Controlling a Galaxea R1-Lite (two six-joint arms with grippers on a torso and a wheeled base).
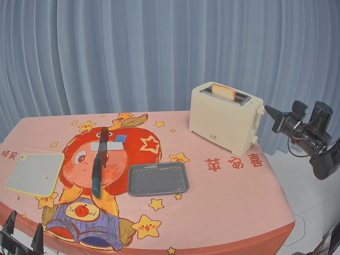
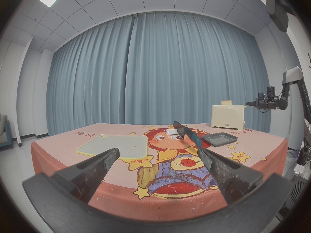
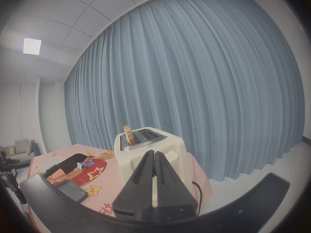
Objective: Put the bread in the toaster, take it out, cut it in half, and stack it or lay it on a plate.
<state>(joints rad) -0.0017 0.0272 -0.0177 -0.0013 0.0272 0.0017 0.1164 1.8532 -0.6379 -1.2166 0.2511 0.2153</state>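
A cream toaster (image 1: 224, 119) stands at the table's back right, with a slice of bread (image 1: 223, 91) sticking up out of its near slot (image 3: 129, 135). My right gripper (image 1: 267, 108) is shut and empty, its tip just right of the toaster's lever end (image 3: 154, 154). A knife (image 1: 99, 160) with a teal handle lies on the cloth, left of a grey tray-like plate (image 1: 158, 178). A pale cutting board (image 1: 35, 173) sits at the left. My left gripper (image 2: 158, 157) is open, low off the table's front left corner (image 1: 23, 226).
The table carries a pink cartoon cloth (image 1: 219, 199). A white paper strip and a blue card (image 1: 119, 139) lie under the knife blade. A blue curtain hangs behind. The table's edge drops off right of the toaster.
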